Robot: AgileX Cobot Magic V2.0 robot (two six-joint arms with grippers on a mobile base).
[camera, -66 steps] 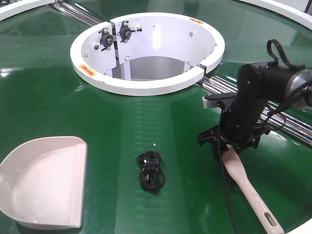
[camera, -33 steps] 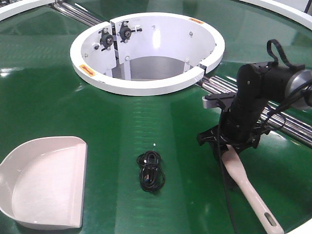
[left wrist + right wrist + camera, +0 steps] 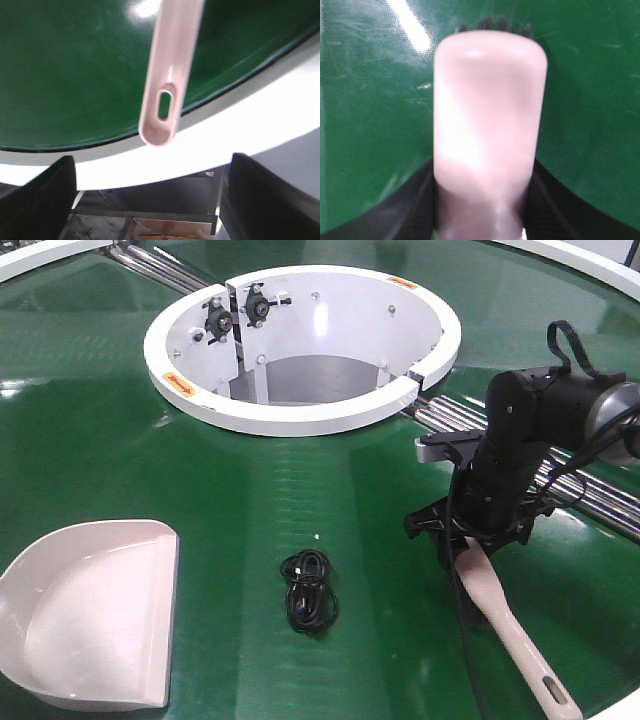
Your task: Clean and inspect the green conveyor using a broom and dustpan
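Observation:
The green conveyor (image 3: 100,420) fills the front view. On its right side my right gripper (image 3: 472,535) points down and is shut on the neck of the pale pink broom (image 3: 510,625), whose handle trails toward the near edge. In the right wrist view the broom head (image 3: 487,100) sits between the dark fingers (image 3: 420,200), with its bristles on the belt. The dustpan (image 3: 90,615) lies flat at the lower left. Its handle end with the hang hole (image 3: 160,107) shows in the left wrist view, just ahead of my left gripper (image 3: 152,165), which is open and holds nothing.
A coiled black cable (image 3: 308,590) lies on the belt between dustpan and broom. A white ring housing (image 3: 300,420) stands at the centre back. Steel rollers (image 3: 590,495) run behind the right arm. The belt's white outer rim (image 3: 240,115) passes under the dustpan handle.

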